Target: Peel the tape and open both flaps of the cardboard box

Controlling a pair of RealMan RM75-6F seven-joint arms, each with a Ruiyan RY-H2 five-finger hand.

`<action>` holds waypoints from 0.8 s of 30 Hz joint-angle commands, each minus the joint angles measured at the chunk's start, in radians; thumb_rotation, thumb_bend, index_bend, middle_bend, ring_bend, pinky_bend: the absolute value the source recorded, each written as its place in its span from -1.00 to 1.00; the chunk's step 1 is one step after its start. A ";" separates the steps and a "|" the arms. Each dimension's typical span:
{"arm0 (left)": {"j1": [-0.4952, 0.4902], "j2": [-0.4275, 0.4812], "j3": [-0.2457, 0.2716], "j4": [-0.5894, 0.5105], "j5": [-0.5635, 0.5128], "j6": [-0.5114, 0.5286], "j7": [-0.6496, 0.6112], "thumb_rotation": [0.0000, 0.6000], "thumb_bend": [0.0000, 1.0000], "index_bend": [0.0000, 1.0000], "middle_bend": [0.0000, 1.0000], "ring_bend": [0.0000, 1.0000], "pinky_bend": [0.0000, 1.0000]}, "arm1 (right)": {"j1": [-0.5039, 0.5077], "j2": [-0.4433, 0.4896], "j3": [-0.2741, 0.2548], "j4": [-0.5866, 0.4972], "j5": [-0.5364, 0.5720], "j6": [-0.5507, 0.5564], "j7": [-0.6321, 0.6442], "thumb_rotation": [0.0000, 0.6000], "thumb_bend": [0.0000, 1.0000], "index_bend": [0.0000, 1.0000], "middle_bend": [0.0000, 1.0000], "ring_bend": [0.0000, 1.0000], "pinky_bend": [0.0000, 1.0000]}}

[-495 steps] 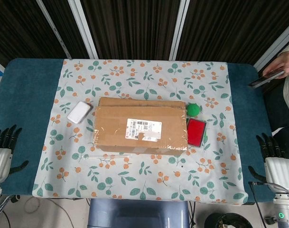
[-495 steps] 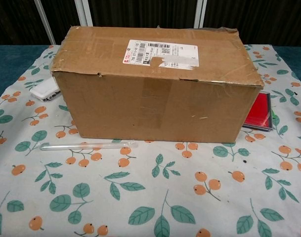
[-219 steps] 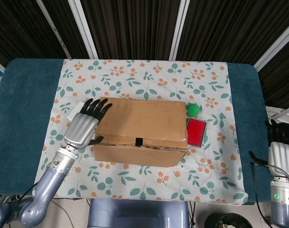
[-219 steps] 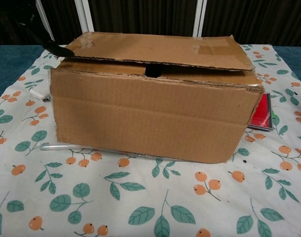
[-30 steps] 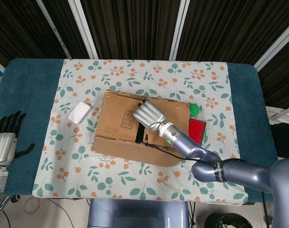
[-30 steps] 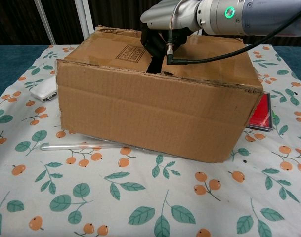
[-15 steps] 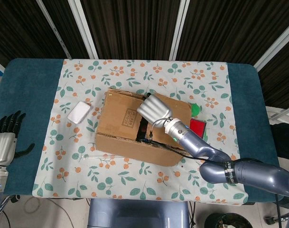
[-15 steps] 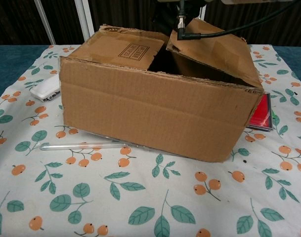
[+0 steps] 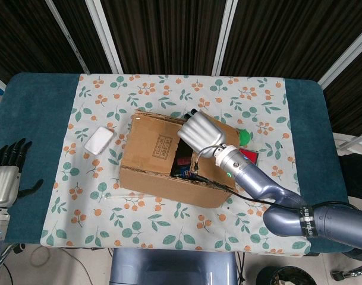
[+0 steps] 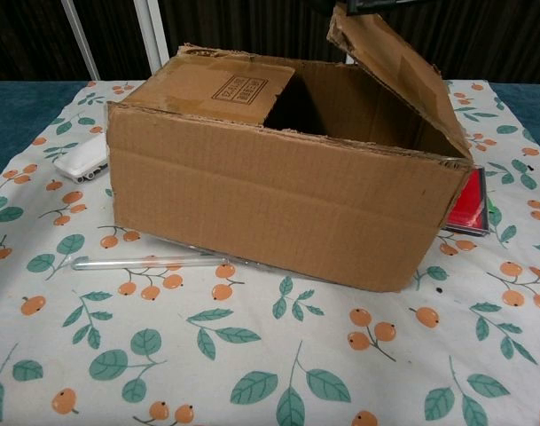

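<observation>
A: Where does the cardboard box (image 9: 169,163) sit, and how much room is around it?

B: In the head view it sits near the middle of the worktop (image 9: 32,119), on the floral cloth (image 9: 169,95), turned a little so its lower edge slopes down toward the right. Bare cloth runs along the upper part of the frame and along the lower edge. Toward the left, a white case (image 9: 99,140) lies near the box but apart from it. A clear tube (image 10: 154,262) lies on the cloth just in front of the box's near wall in the chest view. At the right end a green ball (image 9: 245,136) and a red flat item (image 10: 465,206) sit close against the box.

A: Any writing?

B: The left flap (image 10: 230,86), lying flat, carries a dark printed stamp in a rectangular frame; the characters are too small to read.

A: And the robot hands?

B: The right robot hand (image 9: 200,132) is over the middle of the box at the free edge of the right flap (image 10: 389,58), which stands tilted up, leaving the box open between the flaps. Its fingers curl down at that edge, but I cannot tell whether they grip the flap or only press under it. The left robot hand (image 9: 5,178) is at the lower left of the frame, well apart from the box, fingers spread and holding nothing.
</observation>
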 commanded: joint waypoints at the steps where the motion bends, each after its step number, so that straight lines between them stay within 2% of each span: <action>1: 0.001 0.000 -0.001 -0.001 0.002 0.000 0.000 1.00 -0.61 -1.00 -1.00 -1.00 -1.00 | 0.000 0.036 -0.010 -0.033 0.019 0.011 -0.020 1.00 1.00 0.31 0.14 -0.29 -0.25; 12: 0.005 0.001 -0.003 -0.008 0.005 -0.003 0.000 1.00 -0.61 -1.00 -1.00 -1.00 -1.00 | -0.004 0.135 -0.048 -0.085 0.077 0.023 -0.068 1.00 1.00 0.31 0.13 -0.30 -0.25; 24: 0.007 0.001 -0.007 -0.009 0.002 -0.009 0.000 1.00 -0.62 -1.00 -1.00 -1.00 -1.00 | -0.009 0.208 -0.061 -0.108 0.094 0.034 -0.073 1.00 1.00 0.31 0.12 -0.30 -0.25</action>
